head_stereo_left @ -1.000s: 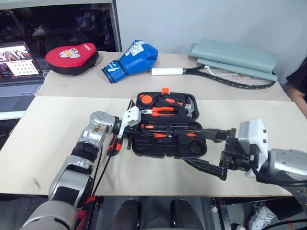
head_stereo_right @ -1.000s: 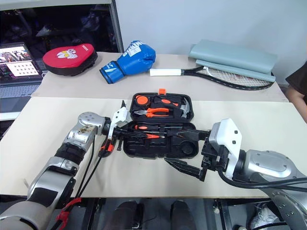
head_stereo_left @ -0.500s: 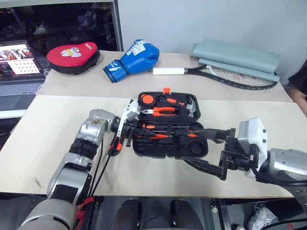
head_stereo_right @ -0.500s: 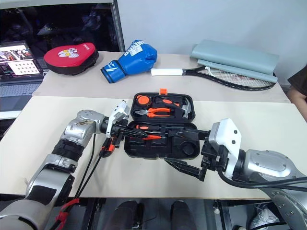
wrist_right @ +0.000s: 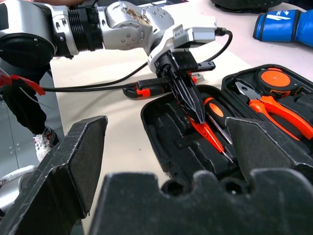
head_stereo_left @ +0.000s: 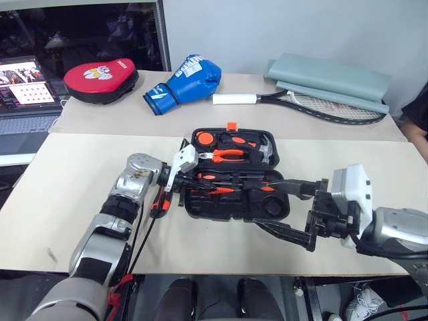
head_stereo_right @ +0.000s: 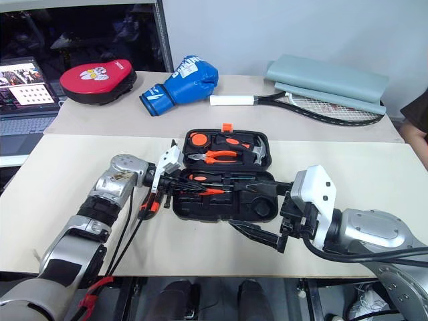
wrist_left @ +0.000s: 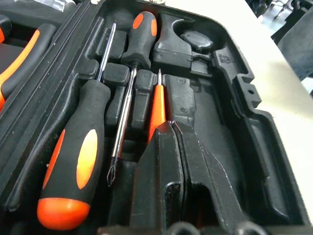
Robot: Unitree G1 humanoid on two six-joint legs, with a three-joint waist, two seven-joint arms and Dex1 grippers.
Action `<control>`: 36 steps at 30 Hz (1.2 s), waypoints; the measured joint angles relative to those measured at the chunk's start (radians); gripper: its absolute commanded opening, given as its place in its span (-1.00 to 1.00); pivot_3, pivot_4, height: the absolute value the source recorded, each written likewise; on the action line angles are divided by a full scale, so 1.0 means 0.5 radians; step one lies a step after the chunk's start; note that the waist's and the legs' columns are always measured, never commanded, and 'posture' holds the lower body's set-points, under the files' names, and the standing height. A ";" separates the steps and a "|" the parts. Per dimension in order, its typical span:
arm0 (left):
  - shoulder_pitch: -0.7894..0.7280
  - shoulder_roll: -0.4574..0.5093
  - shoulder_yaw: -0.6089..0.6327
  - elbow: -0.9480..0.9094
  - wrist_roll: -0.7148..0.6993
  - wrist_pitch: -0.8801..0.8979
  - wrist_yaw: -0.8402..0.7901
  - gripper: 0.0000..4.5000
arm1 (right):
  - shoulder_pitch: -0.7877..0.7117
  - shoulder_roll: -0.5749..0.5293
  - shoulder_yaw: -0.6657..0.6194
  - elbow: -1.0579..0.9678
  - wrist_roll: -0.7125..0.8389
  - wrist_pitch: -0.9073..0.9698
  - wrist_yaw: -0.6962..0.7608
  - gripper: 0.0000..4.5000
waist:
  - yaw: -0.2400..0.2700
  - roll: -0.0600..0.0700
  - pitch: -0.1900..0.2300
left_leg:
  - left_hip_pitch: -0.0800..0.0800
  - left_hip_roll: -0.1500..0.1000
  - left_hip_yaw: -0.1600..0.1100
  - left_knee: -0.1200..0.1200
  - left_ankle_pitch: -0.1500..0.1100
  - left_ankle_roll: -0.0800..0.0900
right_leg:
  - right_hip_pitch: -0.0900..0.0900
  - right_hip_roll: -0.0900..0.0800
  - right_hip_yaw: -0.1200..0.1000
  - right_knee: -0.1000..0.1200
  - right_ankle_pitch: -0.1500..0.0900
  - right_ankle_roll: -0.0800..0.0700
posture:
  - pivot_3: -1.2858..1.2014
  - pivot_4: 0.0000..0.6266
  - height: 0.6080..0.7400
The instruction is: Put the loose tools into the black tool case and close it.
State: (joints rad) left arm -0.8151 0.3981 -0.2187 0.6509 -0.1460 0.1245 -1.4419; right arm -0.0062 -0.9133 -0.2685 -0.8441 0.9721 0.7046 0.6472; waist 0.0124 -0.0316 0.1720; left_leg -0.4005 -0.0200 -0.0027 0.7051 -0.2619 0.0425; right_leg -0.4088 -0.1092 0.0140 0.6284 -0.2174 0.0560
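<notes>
The black tool case [head_stereo_left: 231, 214] lies open in the middle of the table, its orange latch [head_stereo_left: 231, 126] on the far side. My left gripper [head_stereo_left: 200, 182] reaches over the near half from the left, shut on the small red tester screwdriver [wrist_left: 157, 100], whose tip points into the slots. Two orange-and-black screwdrivers [wrist_left: 73, 161] [wrist_left: 142, 34] lie in their slots beside it. The orange-black utility knife [head_stereo_left: 159, 204] rests on the table just left of the case, under my left wrist. My right gripper [head_stereo_left: 264, 202] hovers at the case's front right corner, open and holding nothing.
Orange pliers [head_stereo_left: 227, 154] and a hammer [head_stereo_left: 264, 150] sit in the case's far half. On the back table lie a red punch pad [head_stereo_left: 100, 73], a blue boxing glove [head_stereo_left: 184, 83], a racket [head_stereo_left: 314, 103] and a grey folded mat [head_stereo_left: 331, 80]. A laptop [head_stereo_left: 23, 87] stands far left.
My left gripper has rolled slightly while staying over the case's near half with the tester screwdriver. The right arm has kept still.
</notes>
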 measured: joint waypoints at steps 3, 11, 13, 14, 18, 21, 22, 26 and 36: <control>-0.032 -0.026 0.006 0.087 0.029 -0.079 0.052 -0.98 | 0.000 0.000 0.000 -0.001 0.028 0.000 -0.003 1.00 | 0.007 0.000 0.000 | 0.004 0.000 -0.001 0.000 0.000 0.000 | 0.005 -0.001 -0.001 -0.001 0.000 0.000 | 0.03 -0.52 0.95; -0.073 -0.056 0.021 0.211 0.053 -0.186 0.069 -0.98 | 0.001 0.000 0.000 -0.001 0.056 0.000 -0.013 1.00 | 0.015 0.002 -0.001 | 0.005 0.000 -0.001 0.000 0.000 0.000 | 0.008 -0.001 -0.002 -0.001 0.001 0.001 | 0.03 -0.52 0.95; -0.073 -0.066 0.041 0.215 0.043 -0.168 0.068 -0.98 | 0.001 0.000 0.000 -0.001 0.063 0.000 -0.022 1.00 | 0.018 0.002 -0.001 | 0.005 0.000 -0.001 0.000 0.000 0.000 | 0.008 -0.001 -0.002 -0.001 0.001 0.001 | 0.03 -0.52 0.95; -0.074 -0.070 0.050 0.215 0.041 -0.152 0.066 -0.98 | 0.001 0.000 0.000 -0.001 0.064 0.000 -0.026 1.00 | 0.020 0.002 -0.001 | 0.004 0.000 -0.001 0.000 0.000 0.000 | 0.008 -0.001 -0.002 -0.001 0.001 0.002 | 0.03 -0.52 0.95; -0.074 -0.074 0.085 0.139 -0.035 0.027 0.022 -0.98 | 0.026 0.000 -0.001 -0.001 0.065 0.001 -0.032 1.00 | 0.016 0.001 -0.001 | 0.000 0.000 -0.001 0.000 0.000 0.000 | 0.003 -0.001 -0.002 -0.002 0.001 0.002 | 0.03 -0.52 0.95; -0.056 -0.055 0.081 -0.049 -0.069 0.113 -0.044 -0.98 | 0.032 0.000 -0.001 -0.001 0.068 0.001 -0.035 1.00 | 0.003 0.001 -0.001 | -0.007 -0.001 -0.001 0.000 -0.001 0.001 | -0.004 -0.001 -0.002 -0.002 0.001 0.002 | 0.03 -0.52 0.95; -0.041 -0.046 0.077 -0.098 -0.070 0.111 -0.057 -0.98 | 0.032 0.000 -0.001 -0.001 0.069 0.001 -0.038 1.00 | 0.000 0.001 -0.001 | -0.007 -0.001 -0.001 0.000 -0.001 0.002 | -0.005 -0.001 -0.001 -0.002 0.001 0.002 | 0.03 -0.52 0.95; 0.041 -0.032 0.033 -0.126 -0.036 0.056 -0.064 -0.98 | 0.031 0.000 -0.001 -0.001 0.073 0.001 -0.041 1.00 | -0.006 0.001 -0.001 | -0.009 -0.001 0.000 -0.002 -0.001 0.002 | -0.009 -0.001 0.000 -0.002 0.001 0.001 | 0.03 -0.52 0.95; 0.013 -0.070 0.004 0.017 0.035 -0.173 0.019 -0.98 | 0.031 -0.002 -0.010 -0.001 0.142 0.002 -0.081 1.00 | -0.001 0.001 -0.001 | -0.010 -0.001 0.000 -0.002 -0.001 0.002 | -0.009 -0.001 -0.001 -0.003 0.001 0.001 | 0.03 -0.52 0.95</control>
State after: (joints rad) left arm -0.8086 0.3629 -0.2167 0.6593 -0.1282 0.0381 -1.4322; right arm 0.0094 -0.9143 -0.2736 -0.8444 1.0430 0.7054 0.6066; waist 0.0117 -0.0311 0.1716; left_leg -0.4053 -0.0203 -0.0025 0.7043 -0.2626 0.0436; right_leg -0.4134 -0.1098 0.0138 0.6271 -0.2170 0.0567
